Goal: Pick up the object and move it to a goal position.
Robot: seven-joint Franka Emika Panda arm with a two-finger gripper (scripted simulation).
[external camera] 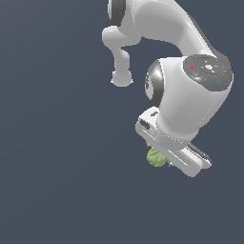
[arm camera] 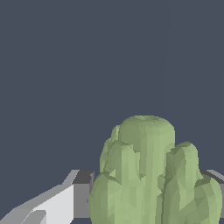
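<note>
**Green lump sits right in the gripper's grasp**

Nothing else shows around the action: only a flat, dark blue-grey backdrop fills both views, with no container anywhere in sight and nothing crowding the arm.

The object (external camera: 156,157), a bumpy light-green lump, peeks out from under the white hand, toward the exterior view's left of the gripper (external camera: 164,161). In the wrist view the lump (arm camera: 153,179) looms large, its knobbly lobes filling the space between the fingers; one grey-and-white finger (arm camera: 76,194) lies against its side, and a sliver of the other finger (arm camera: 216,179) shows at the opposite side. The fingers look closed in on the lump, pinching it from both sides.

The arm (external camera: 162,28) curves down from the top of the exterior view, its big rounded wrist (external camera: 190,95) bent over so that the hand points downward and slightly tilted, largely hiding the fingers from that camera.
</note>
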